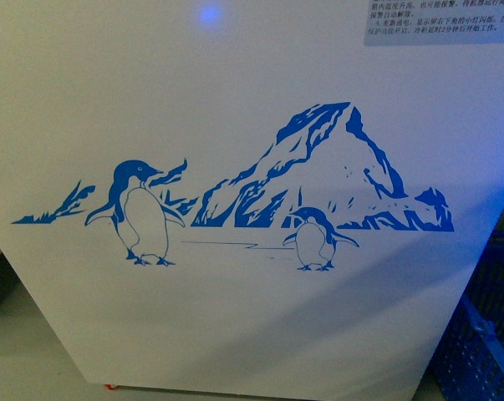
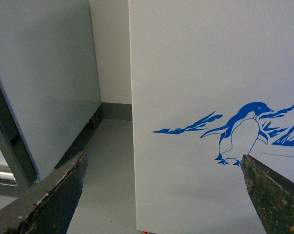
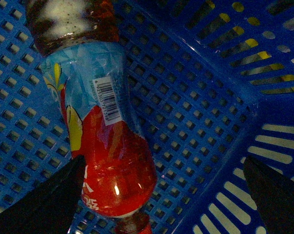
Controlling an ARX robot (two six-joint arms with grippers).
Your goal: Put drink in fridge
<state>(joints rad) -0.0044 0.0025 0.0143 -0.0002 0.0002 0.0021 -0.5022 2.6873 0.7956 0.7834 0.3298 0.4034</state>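
The drink (image 3: 105,122), a clear red-and-blue-labelled plastic bottle, lies in a blue mesh basket (image 3: 200,97) below the right tool (image 3: 164,161), its length crossing the wide-open gap, nearer one finger.

The white decal wall of the fridge (image 1: 235,317) is filling the whole way ahead. A narrow strip of floor (image 2: 107,165) is lying open between it and the grey cabinet (image 2: 44,87). Inside the blue basket (image 3: 210,97), slotted walls are standing clear of the drink (image 3: 103,146), leaving bare mesh beside it.
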